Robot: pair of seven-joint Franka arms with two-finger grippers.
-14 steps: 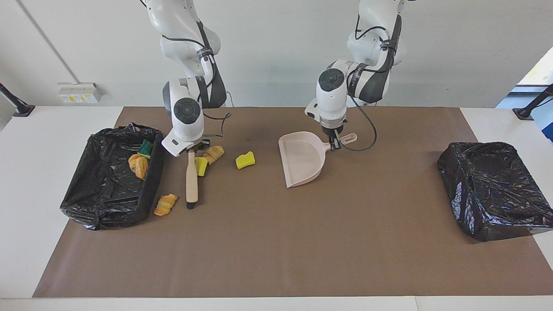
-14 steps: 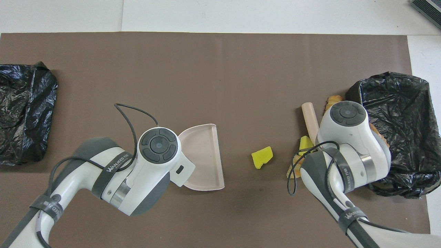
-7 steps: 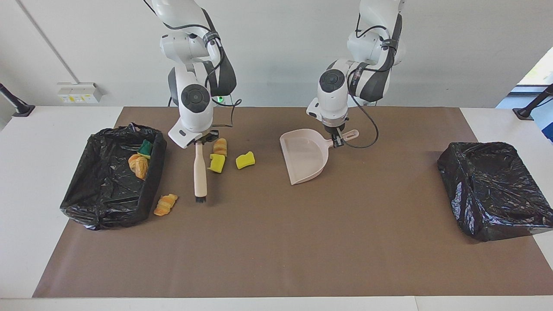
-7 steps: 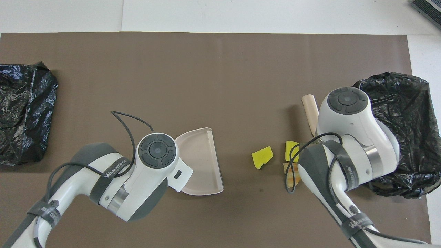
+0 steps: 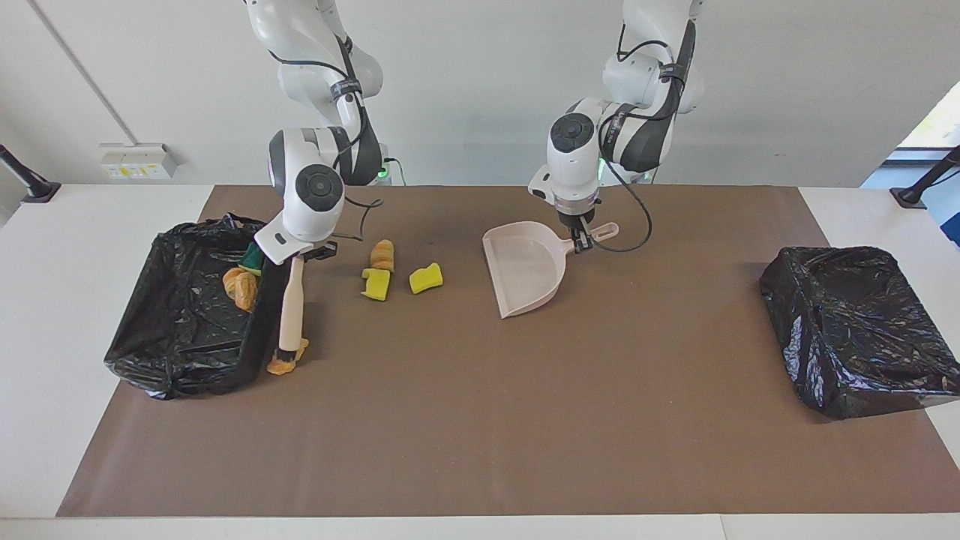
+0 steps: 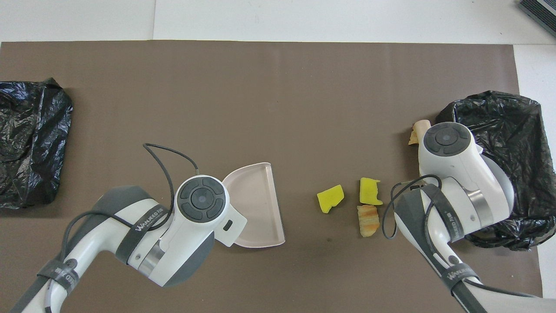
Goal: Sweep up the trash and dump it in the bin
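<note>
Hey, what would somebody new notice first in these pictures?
Probably the right gripper holding a brush down on a croissant piece beside a black-lined bin that already has trash in it. Next, the left gripper holding the beige dustpan mid-table, with three loose pieces between the tools.

Overhead: right arm's white wrist housing covers nearly all of the beige wooden-handled brush, only its tip shows, plus a sliver of the orange croissant-like lump beside it. Right gripper fingers hidden there. Left arm's wrist hides the beige plastic dustpan's handle and the gripper on it. Both arms run off the bottom edge. Crumpled black bag-lined bin at the left arm's end is cut by the picture's edge. Facing: brush bristles overlap that lump; contact can't be confirmed. Pieces inside the other black bag-lined bin partly hidden by the bin wall, count unclear. Arm bases cropped at top.
</note>
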